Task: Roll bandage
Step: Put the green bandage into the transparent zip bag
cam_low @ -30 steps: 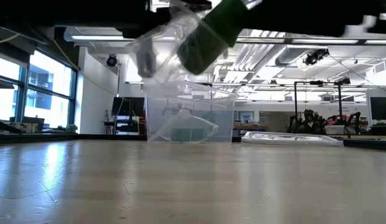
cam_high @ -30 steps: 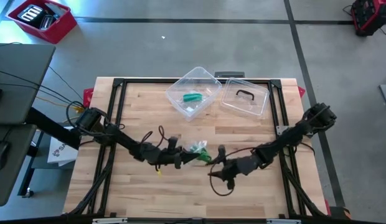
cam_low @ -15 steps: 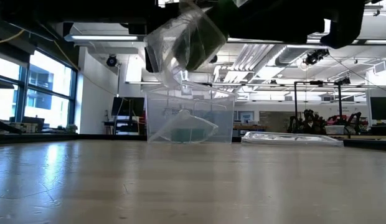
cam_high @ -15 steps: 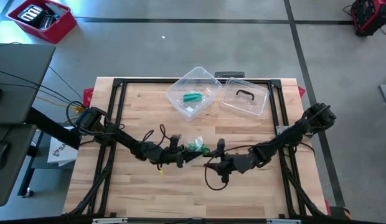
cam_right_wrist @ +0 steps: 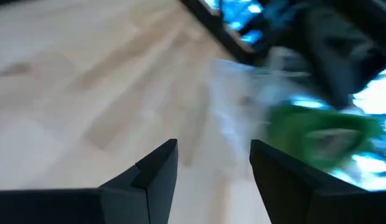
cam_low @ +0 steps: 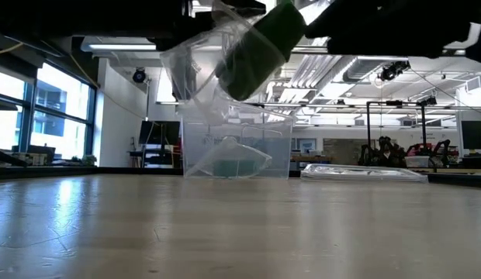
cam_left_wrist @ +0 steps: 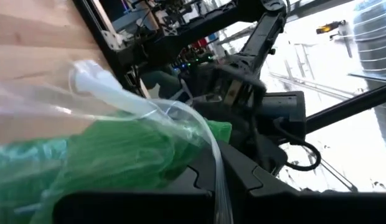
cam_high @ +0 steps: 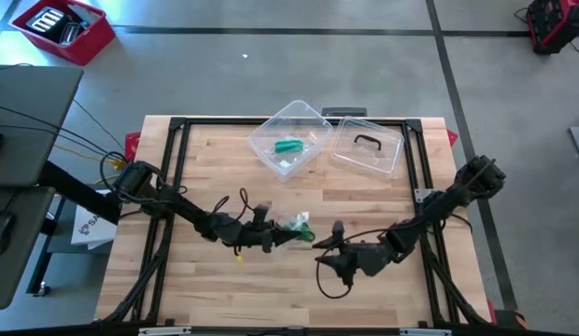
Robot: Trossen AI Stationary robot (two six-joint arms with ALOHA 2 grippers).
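- Two grippers mid-table: right gripper (cam_high: pixel 328 262), fingers apart, has backed away from the bagged green bandage (cam_high: pixel 296 224).
- Left gripper (cam_high: pixel 276 237) clamps the bag, lifted.
- Clear bin (cam_high: pixel 290 137) and lid (cam_high: pixel 367 147) behind.

We see a green bandage (cam_high: pixel 300 225) in a clear wrapper (cam_low: pixel 195 60), and another green roll (cam_high: pixel 289 147) inside a clear box (cam_high: pixel 289 136). The lid (cam_high: pixel 367 148) is clear with a black handle. The table (cam_high: pixel 271 289) is pale wood grain, framed in black. Both arms are black. A red bin (cam_high: pixel 63 28) sits on the grey floor.
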